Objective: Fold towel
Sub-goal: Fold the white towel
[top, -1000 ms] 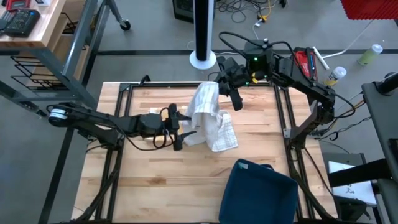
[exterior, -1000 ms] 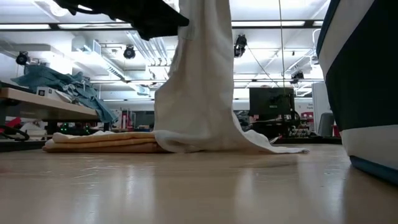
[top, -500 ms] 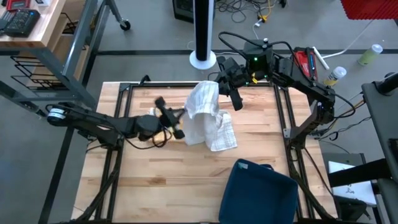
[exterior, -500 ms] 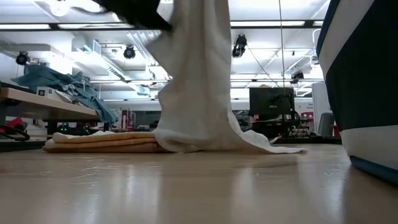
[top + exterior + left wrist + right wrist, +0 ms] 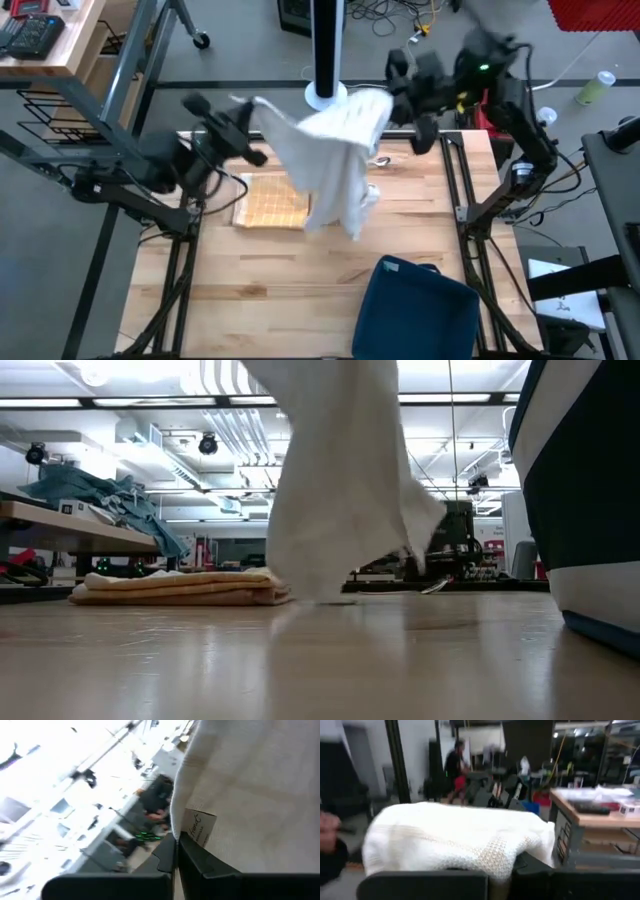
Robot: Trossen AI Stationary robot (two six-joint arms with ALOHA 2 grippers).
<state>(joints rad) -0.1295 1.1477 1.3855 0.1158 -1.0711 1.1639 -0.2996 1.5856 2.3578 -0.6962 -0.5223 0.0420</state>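
Already you have the left claw [image 5: 252, 112] clamped on one top corner of the white towel [image 5: 330, 160], raised above the table [image 5: 260, 290]. Beneath it lies a folded tan towel [image 5: 272, 203], seemingly done. On your right, the right claw [image 5: 388, 100] pinches the other corner. The white towel hangs spread between them, no fold made yet.

Dark jointed arms [image 5: 150, 170], seemingly black cabling
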